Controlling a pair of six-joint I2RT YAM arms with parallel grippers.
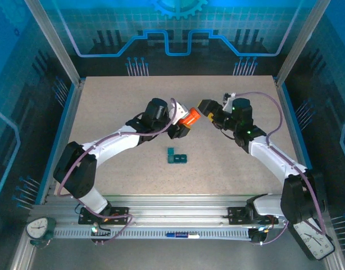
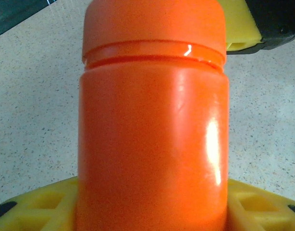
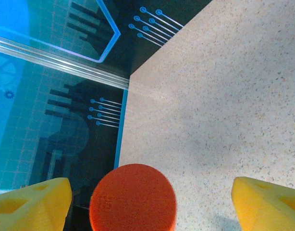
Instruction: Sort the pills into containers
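Observation:
An orange bottle [image 1: 189,117] with its cap [image 2: 152,24] on hangs tilted above the table's middle, and my left gripper [image 1: 180,122] is shut on its body [image 2: 152,144], yellow fingers [image 2: 34,207] on either side. My right gripper [image 1: 208,111] faces the cap end and is open. In the right wrist view the round cap [image 3: 133,198] lies between the spread yellow fingers [image 3: 32,202], touching neither. The dark-teal containers [image 1: 176,157] lie on the table in front of both grippers. The pills are hidden.
The speckled beige table [image 1: 116,101] is walled by blue panels at the back and sides. An aluminium rail [image 1: 178,205] runs along the near edge by the arm bases. One of the right gripper's yellow fingers [image 2: 239,26] shows beyond the cap.

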